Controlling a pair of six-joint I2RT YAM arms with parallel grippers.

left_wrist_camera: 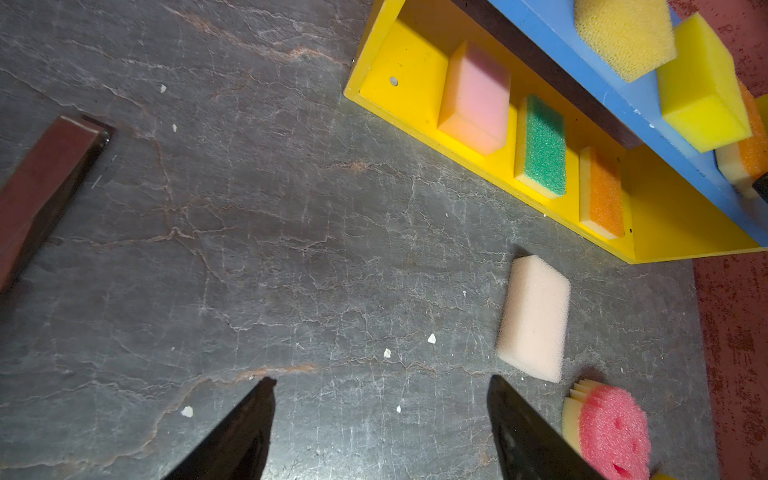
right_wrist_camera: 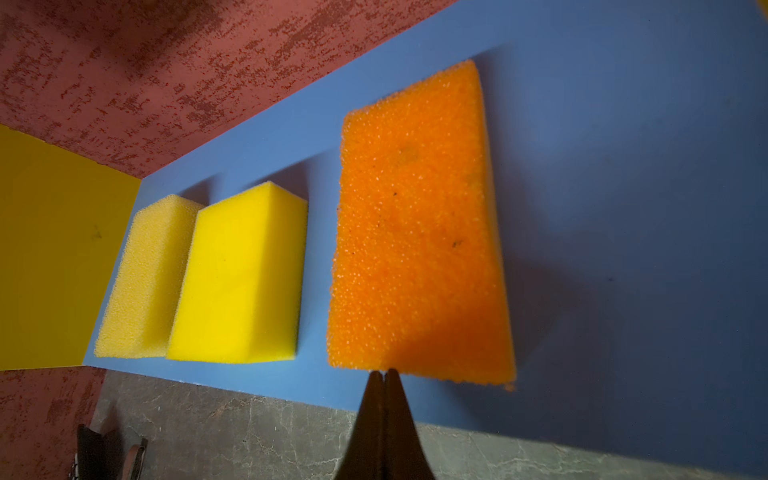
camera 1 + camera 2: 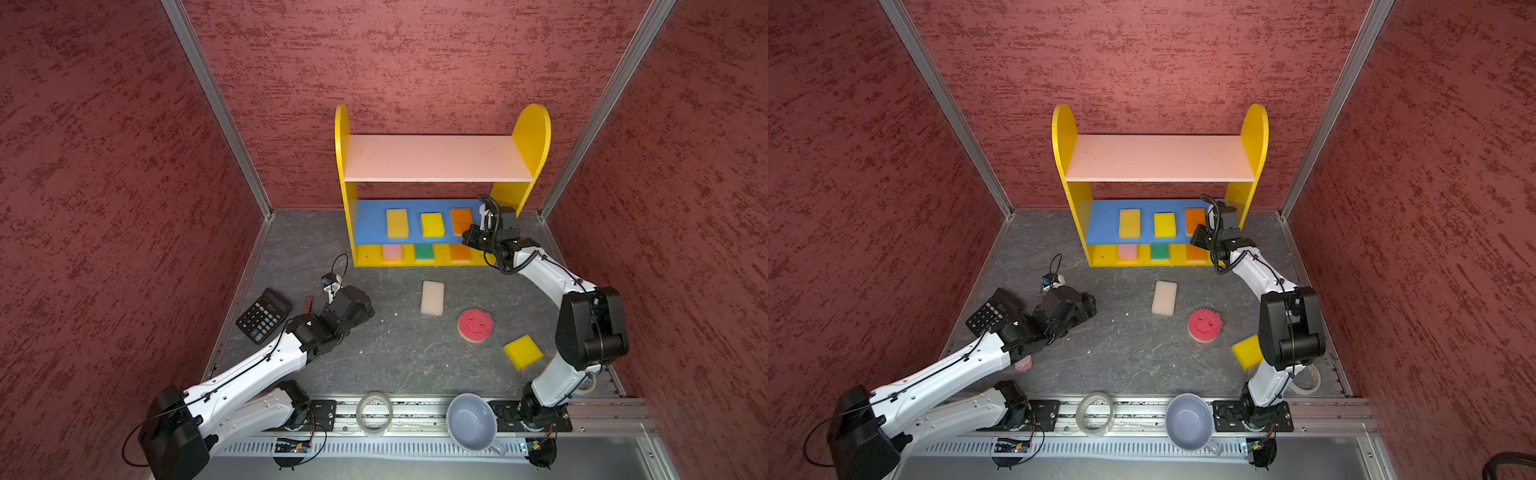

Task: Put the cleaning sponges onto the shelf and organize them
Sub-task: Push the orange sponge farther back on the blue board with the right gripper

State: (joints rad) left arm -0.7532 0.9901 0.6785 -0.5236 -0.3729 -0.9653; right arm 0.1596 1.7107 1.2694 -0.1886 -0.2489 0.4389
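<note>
The shelf [image 3: 440, 158] stands at the back with its pink top board bare. Its blue middle board holds a pale yellow sponge [image 3: 397, 223], a bright yellow one [image 3: 432, 224] and an orange one [image 2: 415, 224]. Pink [image 1: 476, 97], green [image 1: 542, 145] and orange [image 1: 602, 193] sponges lie on the yellow base. Loose on the table are a white sponge [image 3: 432, 298], a round red smiley sponge [image 3: 475, 325] and a yellow sponge [image 3: 523, 351]. My right gripper [image 2: 382, 372] is shut and empty, its tips at the orange sponge's near edge. My left gripper [image 1: 382, 380] hangs open over bare table, left of the white sponge.
A black calculator [image 3: 263, 314] and a dark red block [image 1: 41, 195] lie at the left. A tape roll [image 3: 374, 413] and a pale blue cup [image 3: 471, 422] sit on the front rail. Another tape roll [image 3: 1308, 380] lies by the right arm's base. Red walls enclose three sides.
</note>
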